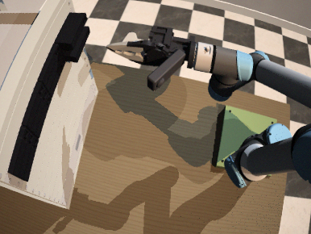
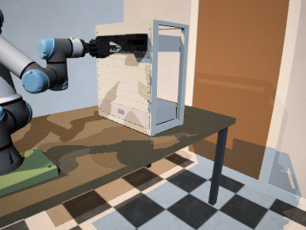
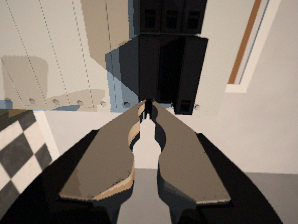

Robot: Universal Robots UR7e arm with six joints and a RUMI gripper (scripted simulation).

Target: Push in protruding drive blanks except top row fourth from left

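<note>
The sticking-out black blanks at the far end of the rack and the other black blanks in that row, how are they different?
The protruding drive blanks jut out from the rack; the other blanks sit flush. The protruding ones lie right ahead of the shut gripper; the flush ones lie farther along the row. Both are black.

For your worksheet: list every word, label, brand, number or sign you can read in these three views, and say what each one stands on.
No readable text in any view.
A small dark mark on the arm's white wrist ring: too blurred to read.
A pale plate low on the rack: no legible writing.
The closed gripper and the drive blanks: no markings.
</note>
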